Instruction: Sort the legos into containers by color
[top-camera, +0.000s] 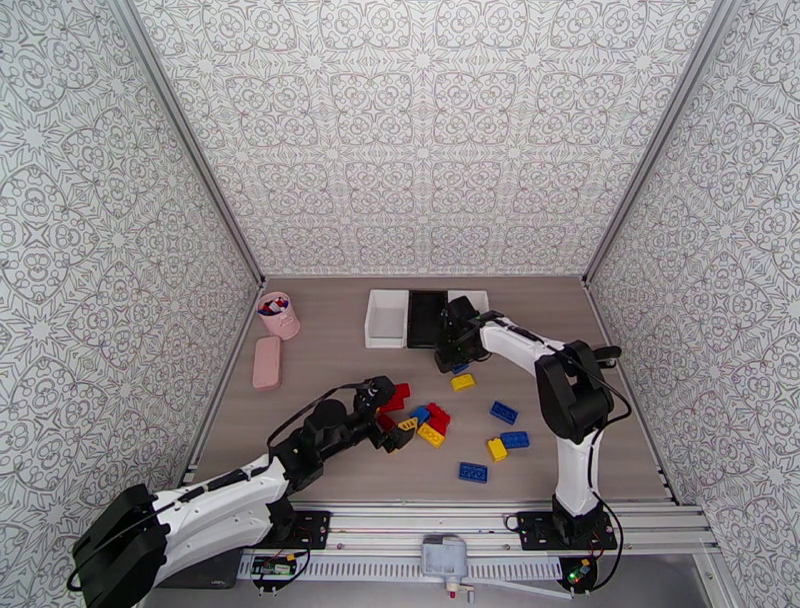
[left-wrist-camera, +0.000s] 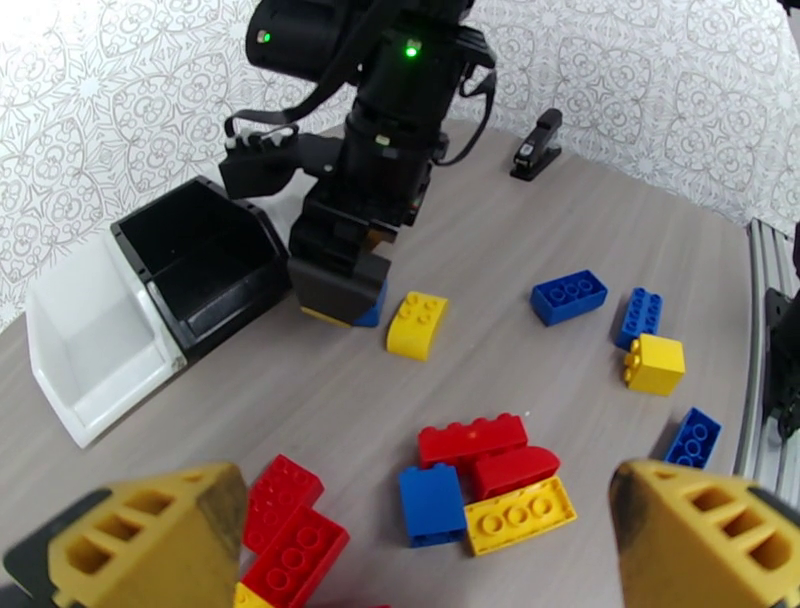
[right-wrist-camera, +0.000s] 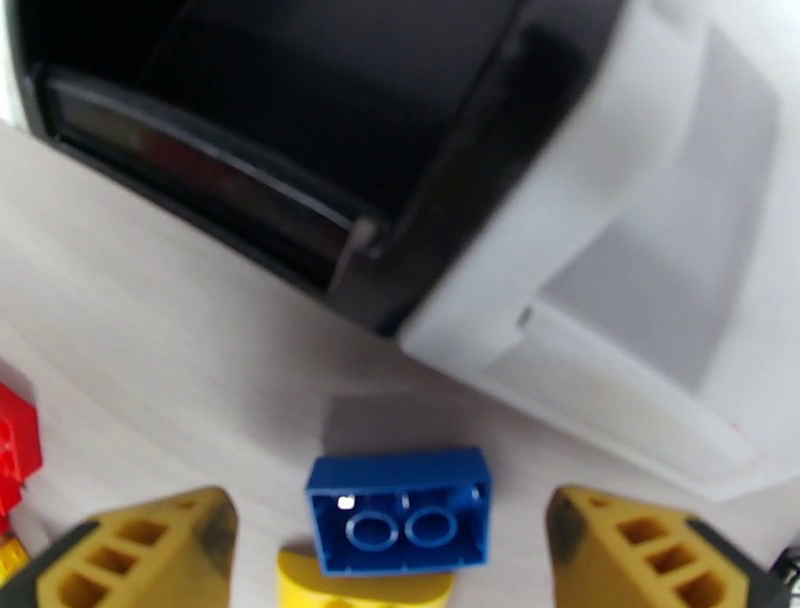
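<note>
No word, label, brand, number or sign can be read anywhere; the studs on the legos (left-wrist-camera: 471, 438) just ahead of the left pincer (left-wrist-camera: 425, 540) are too small and blurred to show any lettering.
</note>
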